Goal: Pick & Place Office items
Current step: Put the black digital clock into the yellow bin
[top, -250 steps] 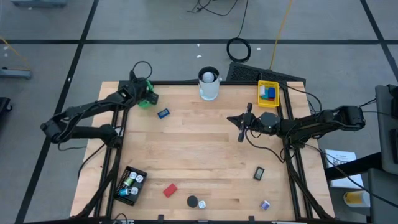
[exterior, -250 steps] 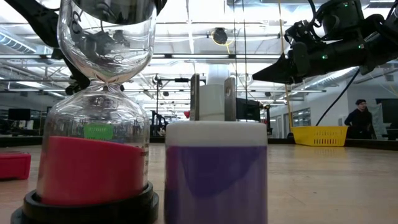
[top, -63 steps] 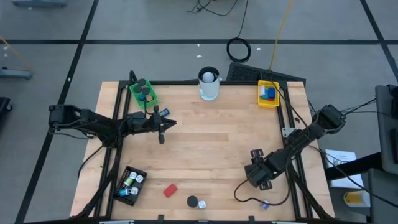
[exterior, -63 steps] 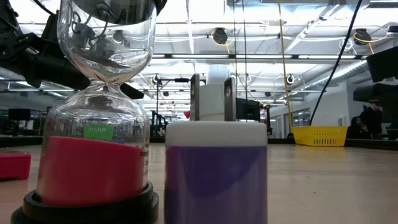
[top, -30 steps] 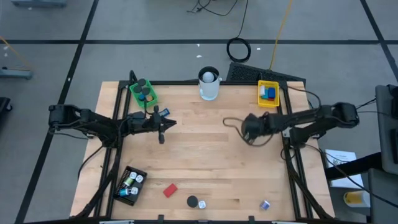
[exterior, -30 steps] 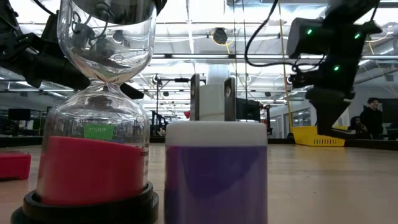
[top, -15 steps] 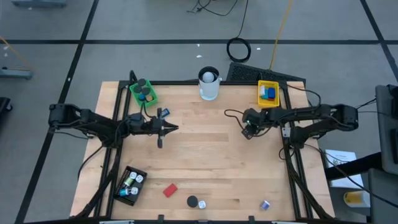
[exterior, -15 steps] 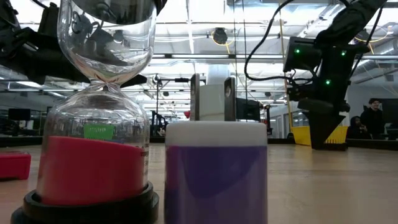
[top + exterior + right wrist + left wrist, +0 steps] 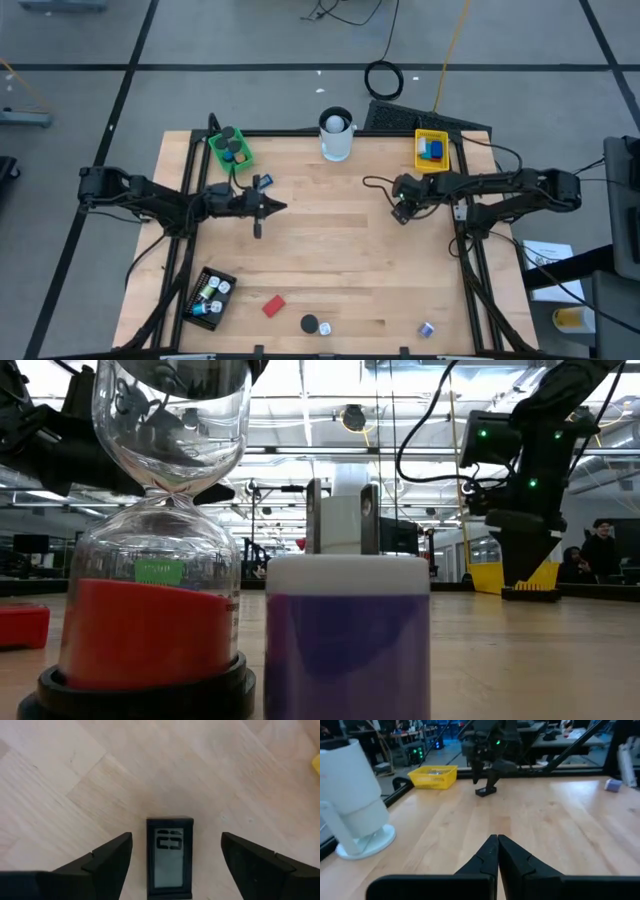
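A small black device with a grey screen (image 9: 170, 855) lies flat on the wooden table, left of the yellow tray (image 9: 431, 152). It also shows in the low view (image 9: 530, 594) and the left wrist view (image 9: 485, 791). My right gripper (image 9: 176, 837) points down over it, also seen from above (image 9: 402, 212). It is open, with one finger on either side of the device and clear of it. My left gripper (image 9: 497, 841) is shut and empty. It hovers level over the table's left half (image 9: 280, 207) and points toward the right edge.
A green tray (image 9: 230, 150) with blue and black pieces and a white cup (image 9: 336, 135) stand at the far edge. A black tray (image 9: 210, 296), a red block (image 9: 273, 305), a black cap (image 9: 310, 323) and a small blue-white piece (image 9: 426, 328) lie near the front edge.
My right gripper has come down with the black device near the yellow tray. The device now lies flat on the table and the fingers stand clear of it. My left gripper has closed.
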You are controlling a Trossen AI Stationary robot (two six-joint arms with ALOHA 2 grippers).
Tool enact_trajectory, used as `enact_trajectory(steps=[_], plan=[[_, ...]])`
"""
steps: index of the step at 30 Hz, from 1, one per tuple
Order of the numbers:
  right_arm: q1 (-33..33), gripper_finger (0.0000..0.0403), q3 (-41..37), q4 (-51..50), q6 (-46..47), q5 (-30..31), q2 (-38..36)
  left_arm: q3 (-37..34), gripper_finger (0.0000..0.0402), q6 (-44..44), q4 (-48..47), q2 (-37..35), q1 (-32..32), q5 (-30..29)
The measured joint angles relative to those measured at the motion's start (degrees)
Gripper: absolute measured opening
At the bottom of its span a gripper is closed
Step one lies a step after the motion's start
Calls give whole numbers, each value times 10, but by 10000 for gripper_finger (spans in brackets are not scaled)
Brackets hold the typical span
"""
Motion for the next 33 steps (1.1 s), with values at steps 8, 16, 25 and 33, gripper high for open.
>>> enact_trajectory(steps=[8,16,25,33], plan=[[29,288,-15,3,3,2,0,0,10,11,-36,0,0,-8],[31,257,-81,69,24,1,-3,0,10,13,-33,0,0,-8],[31,143,-85,65,18,-1,-43,0,10,14,-32,0,0,-9],[14,143,-60,34,16,4,-121,0,10,14,-32,0,0,-9]])
